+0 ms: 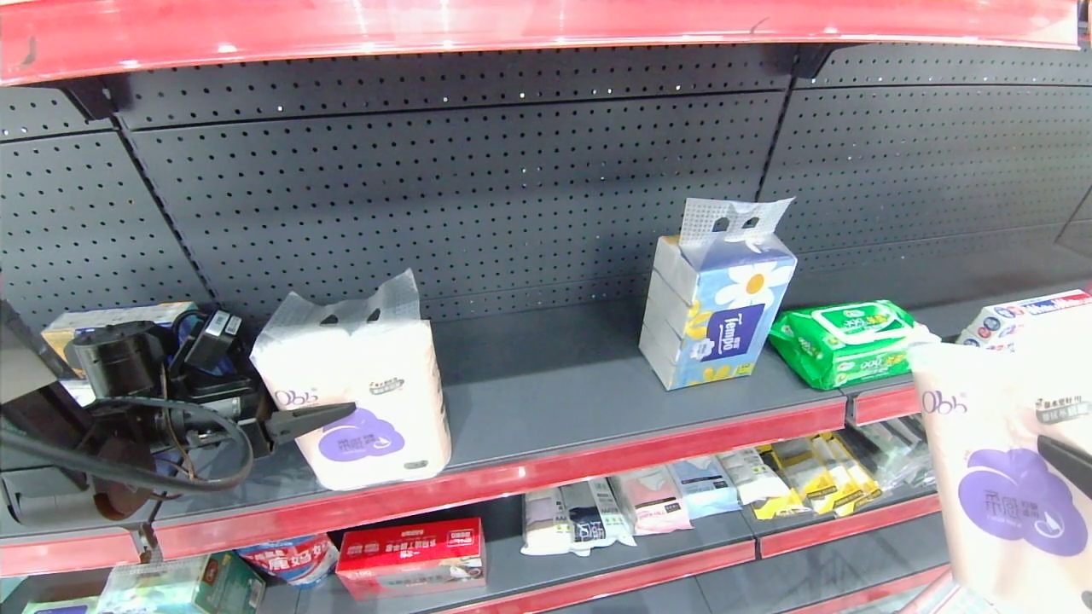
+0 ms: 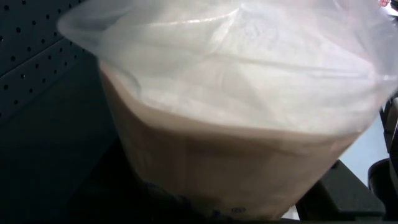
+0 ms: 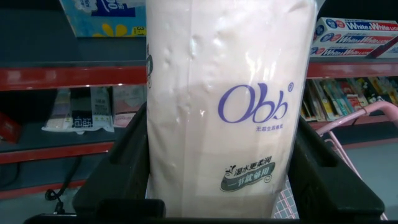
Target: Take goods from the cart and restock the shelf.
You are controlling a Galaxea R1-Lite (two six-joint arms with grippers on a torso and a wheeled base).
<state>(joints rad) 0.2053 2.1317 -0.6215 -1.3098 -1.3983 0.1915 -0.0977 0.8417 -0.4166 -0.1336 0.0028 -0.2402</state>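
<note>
The right gripper [image 3: 227,180] clamps a white plastic-wrapped, purple-printed tissue pack [image 1: 1007,477] upright. The left gripper [image 1: 311,416] is at its twin pack [image 1: 358,375] on the grey shelf [image 1: 546,384]; whether it grips, I cannot tell. Set the held pack flat on the bare shelf ahead of the right gripper, then release.

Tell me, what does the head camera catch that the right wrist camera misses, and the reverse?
Only the head view: the left gripper at a standing tissue pack on the grey shelf, and a green wipes pack. Only the right wrist view: a pink bar low beside the shelving. Both: the held tissue pack in the right gripper, the blue flowered tissue pack and the red shelf edges.
</note>
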